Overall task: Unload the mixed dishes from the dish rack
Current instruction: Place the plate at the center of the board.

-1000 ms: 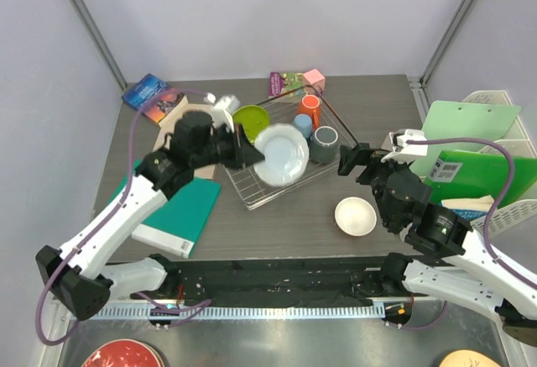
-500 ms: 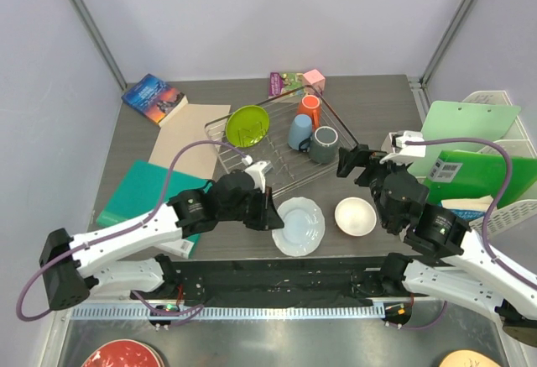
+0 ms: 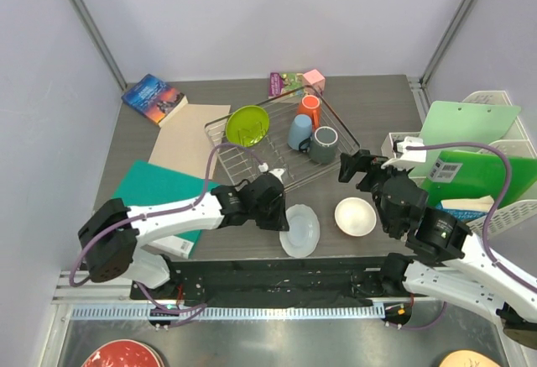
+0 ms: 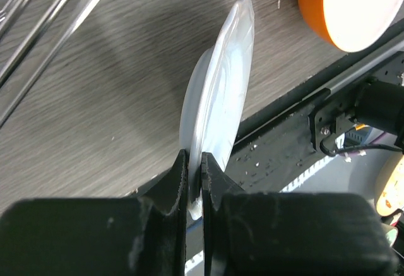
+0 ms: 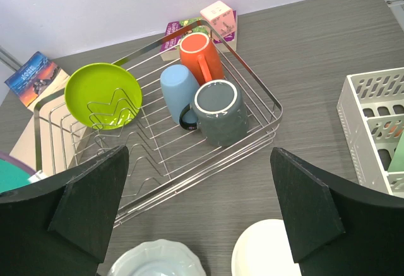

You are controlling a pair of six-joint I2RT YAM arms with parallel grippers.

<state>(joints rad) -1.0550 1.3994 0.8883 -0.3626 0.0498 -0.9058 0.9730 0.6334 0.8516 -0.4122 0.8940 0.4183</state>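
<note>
My left claw [image 4: 194,181] pinches the pale blue-white plate [image 4: 218,93] by its rim; the plate juts straight ahead, tilted on edge. My right claw [image 3: 352,165] gapes wide, with the dish rack [image 5: 158,156] ahead of it.

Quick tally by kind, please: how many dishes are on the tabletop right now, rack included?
Plates: 2 (lime-green plate in the dish rack, pale blue-white plate held by the left gripper)
Mugs: 2 (orange mug, dark grey mug, both in the rack)
Cups: 1 (light blue cup, in the rack)
Bowls: 1 (white bowl, on the table)
Total: 6
</note>
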